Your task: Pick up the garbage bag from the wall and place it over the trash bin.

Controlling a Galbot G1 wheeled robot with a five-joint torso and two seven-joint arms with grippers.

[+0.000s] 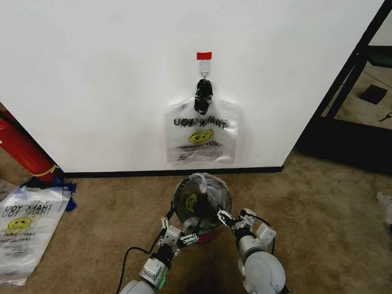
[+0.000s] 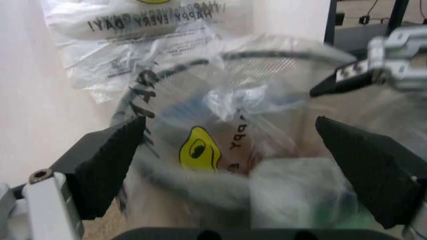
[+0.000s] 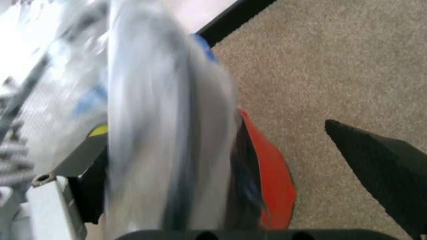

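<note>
- Standing on the carpet [image 1: 318, 202] just in front of the wall [image 1: 110, 79], at 6 o'clock from the black hook clip [image 1: 203, 93]: the trash bin [image 1: 211, 236], round, dark mesh, red base showing in the right wrist view [image 3: 273, 185].
- Lining the bin's mouth already: the garbage bag [image 1: 195, 199] — see-through plastic, yellow smiley face and black lettering lying inside the rim, seen close in the left wrist view [image 2: 200, 147].
- Hanging flat on the wall from the hook clip, under the small red tape strip [image 1: 204, 56]: a second bag of the same print [image 1: 201, 138], lower edge ending just above the black baseboard [image 1: 122, 174].
- Reaching in at the bin's 7 o'clock side: left gripper [image 1: 179, 236]; in its own view [image 2: 233, 165] fingers [image 2: 107, 167] spreading wide, bin rim and bagged opening sitting between them, gripping nothing.
- Reaching in at the bin's 4 o'clock side: right gripper [image 1: 228, 220]; in its own view [image 3: 227, 170] fingers [image 3: 387, 170] standing well apart, straddling the bin's rim and blurred plastic — closing on nothing visible.
- Showing far off in the left wrist view: the right gripper's tip [image 2: 373, 70] beside the far rim.
- Lying on the carpet at 9 o'clock from the bin, well apart: a pile of spare printed bags [image 1: 24, 229].
- Leaning at the wall beyond that pile: a long red cylinder [image 1: 24, 150].
</note>
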